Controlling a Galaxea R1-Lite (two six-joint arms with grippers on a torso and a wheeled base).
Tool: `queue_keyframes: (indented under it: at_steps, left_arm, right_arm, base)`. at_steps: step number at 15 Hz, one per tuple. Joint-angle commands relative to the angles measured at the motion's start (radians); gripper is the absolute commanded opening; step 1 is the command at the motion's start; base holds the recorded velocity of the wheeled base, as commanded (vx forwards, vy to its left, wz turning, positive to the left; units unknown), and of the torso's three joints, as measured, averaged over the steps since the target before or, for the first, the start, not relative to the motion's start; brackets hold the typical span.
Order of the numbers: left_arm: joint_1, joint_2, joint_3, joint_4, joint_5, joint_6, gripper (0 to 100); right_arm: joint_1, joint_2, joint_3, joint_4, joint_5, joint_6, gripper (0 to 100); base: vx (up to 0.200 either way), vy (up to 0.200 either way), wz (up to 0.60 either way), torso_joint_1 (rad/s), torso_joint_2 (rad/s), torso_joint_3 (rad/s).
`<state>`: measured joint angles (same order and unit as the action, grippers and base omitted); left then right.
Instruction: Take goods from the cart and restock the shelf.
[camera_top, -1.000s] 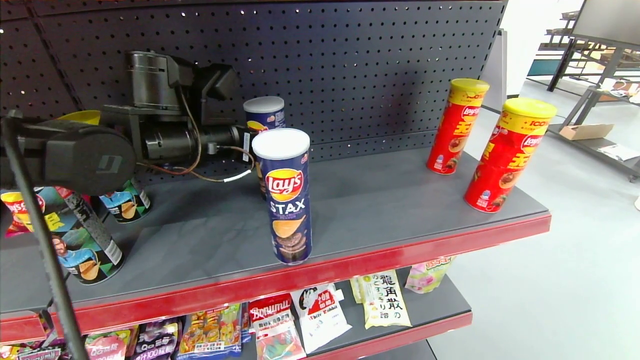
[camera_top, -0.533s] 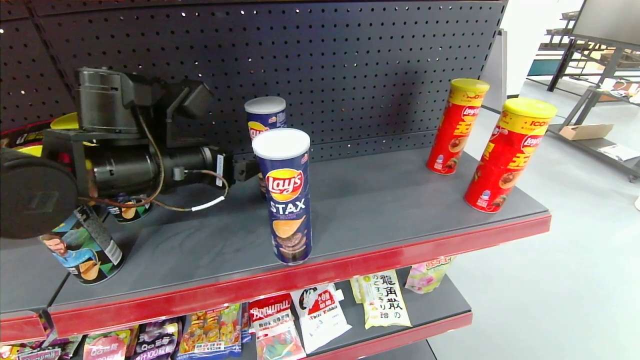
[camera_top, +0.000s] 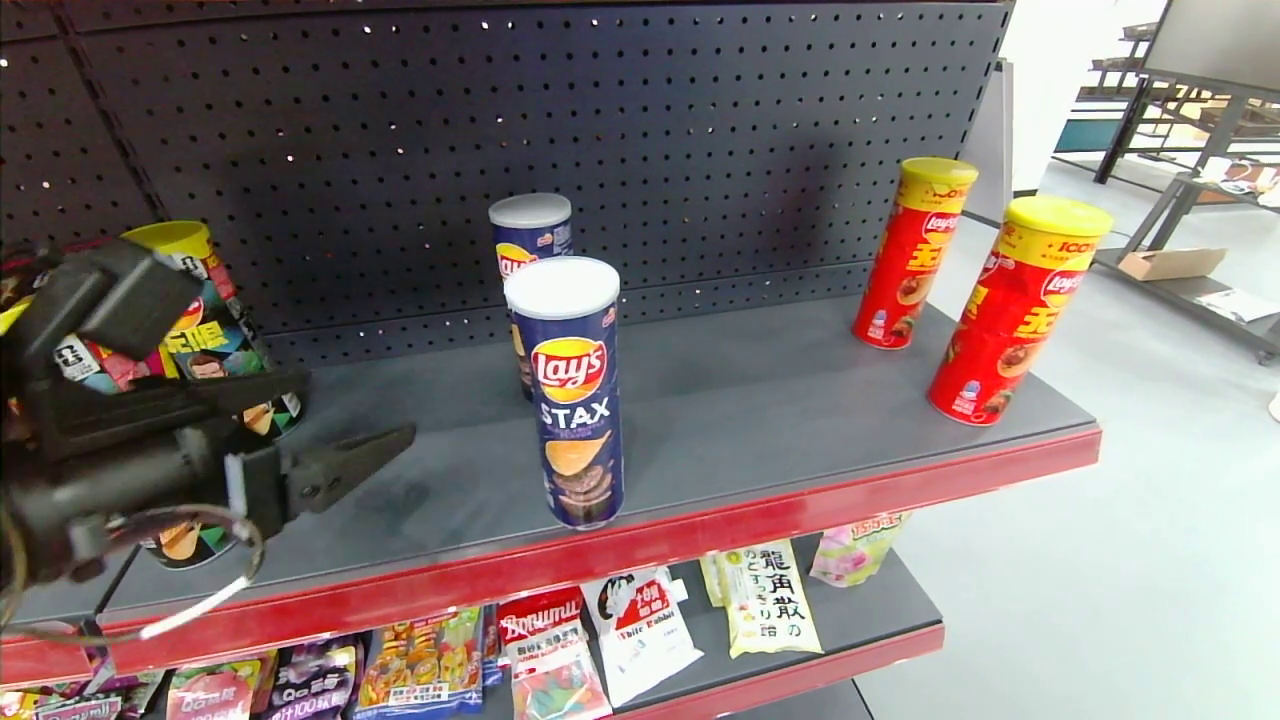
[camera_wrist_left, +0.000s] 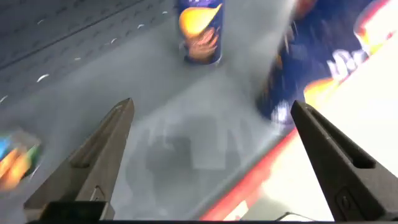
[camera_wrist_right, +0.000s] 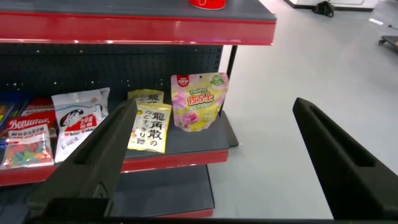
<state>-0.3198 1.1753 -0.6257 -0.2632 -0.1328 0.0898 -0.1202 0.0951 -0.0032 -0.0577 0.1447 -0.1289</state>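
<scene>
Blue chip can (camera_top: 565, 390) stands upright near the shelf (camera_top: 760, 400) front with its twin (camera_top: 530, 235) just behind, both right of our left gripper (camera_top: 355, 408), which hangs spread wide and empty, so we're calling left the nearer arm.

Grey shelf (camera_top: 760, 400) carries front blue can (camera_top: 567, 400), rear blue can (camera_top: 530, 232) just behind, near red can (camera_top: 1015, 315), far red can (camera_top: 912, 255), patterned can (camera_top: 215, 335) leftward

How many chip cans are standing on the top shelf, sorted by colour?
Blue cans: 2
Red cans with yellow lids: 2
Multicoloured cans: 2 that can be told, partly hidden behind the left gripper
Total: at least 6
</scene>
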Motion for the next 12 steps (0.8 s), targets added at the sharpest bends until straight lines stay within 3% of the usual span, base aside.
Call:
queue_keyframes:
  at_steps: [1,3,5,6,8,12]
  left_arm:
    - [-0.001,-0.522,0.143,0.295,0.048,0.024,100]
    - [0.004,-0.760,0.159,0.513,0.068,0.021,100]
    - [0.004,-0.838,0.184,0.535,0.124,0.004,100]
    - [0.002,-0.864,0.192,0.535,0.153,-0.036,100]
    - [0.002,-0.896,0.212,0.535,0.153,-0.036,100]
    - [0.002,-0.922,0.245,0.533,0.151,-0.033,100]
  right_arm:
    - [-0.001,0.002,0.000,0.001,-0.036,0.000,100]
    - [0.001,0.002,0.000,0.002,-0.016,-0.008,100]
    - [0.001,0.002,-0.001,0.004,0.003,-0.008,100]
    - [-0.001,0.002,0.000,0.002,0.003,-0.020,100]
    - [-0.001,0.002,0.000,0.002,-0.010,-0.023,100]
    - [-0.001,0.002,0.000,0.002,-0.054,-0.028,100]
  base:
    - [0.000,0.000,0.00,0.000,0.00,0.000]
    - [0.000,0.000,0.00,0.000,0.00,0.000]
    - [0.000,0.000,0.00,0.000,0.00,0.000]
    - [0.000,0.000,0.00,0.000,0.00,0.000]
    - [0.000,0.000,0.00,0.000,0.00,0.000]
    - [0.000,0.000,0.60,0.004,0.00,0.001]
